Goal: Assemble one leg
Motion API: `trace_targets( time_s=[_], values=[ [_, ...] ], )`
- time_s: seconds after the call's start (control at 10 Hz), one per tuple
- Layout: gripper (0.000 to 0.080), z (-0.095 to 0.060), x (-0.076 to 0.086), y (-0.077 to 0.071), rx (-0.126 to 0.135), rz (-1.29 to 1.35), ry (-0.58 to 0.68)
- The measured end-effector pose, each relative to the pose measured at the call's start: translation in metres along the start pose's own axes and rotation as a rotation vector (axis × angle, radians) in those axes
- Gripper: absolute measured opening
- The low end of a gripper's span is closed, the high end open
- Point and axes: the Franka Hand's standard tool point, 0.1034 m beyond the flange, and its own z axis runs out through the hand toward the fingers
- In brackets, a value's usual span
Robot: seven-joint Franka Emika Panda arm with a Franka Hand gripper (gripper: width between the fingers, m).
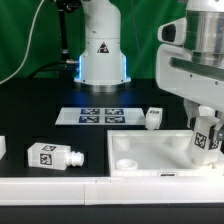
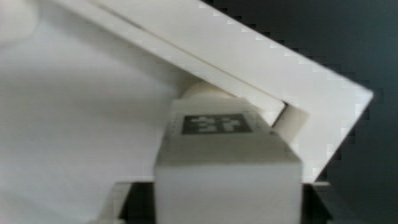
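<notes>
My gripper [image 1: 204, 126] is shut on a white leg [image 1: 206, 146] and holds it upright over the near right corner of the white tray-like tabletop [image 1: 140, 152]. In the wrist view the leg [image 2: 222, 140] fills the space between my fingers [image 2: 135, 200], its tag facing the camera. Its far end sits right at the raised corner rim of the tabletop [image 2: 107, 110]; I cannot tell whether they touch. My gripper [image 2: 222, 208] shows only at the picture's edge.
A second leg [image 1: 52, 156] lies on its side on the black table at the exterior view's left. A third [image 1: 154, 118] lies behind the tabletop. Part of a fourth [image 1: 2, 147] shows at the left edge. The marker board [image 1: 98, 115] lies before the robot base.
</notes>
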Motion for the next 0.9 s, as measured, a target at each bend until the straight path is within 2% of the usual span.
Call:
trace_targets(
  time_s=[0.1,0.2,0.4,0.5,0.6,0.8,0.9],
  values=[
    [0.0285,0.0004,0.0009,-0.0004,0.012,0.195,-0.008],
    [0.0286,0.0006,0.0025,-0.0017,0.036,0.351,-0.015],
    [0.0287,0.0008,0.0013,-0.0023,0.126,0.603,-0.03],
    [0.0287,0.0011,0.0015,-0.0009,0.15,0.633,-0.037],
    [0.0287,0.0013,0.0021,-0.0007,0.158,0.663,-0.04],
    [0.0287,0.0016,0.0018,-0.0006,0.157,0.611,-0.035],
    [0.0491,0.0024,0.0015,-0.0005,0.156,0.608,-0.035]
  ],
)
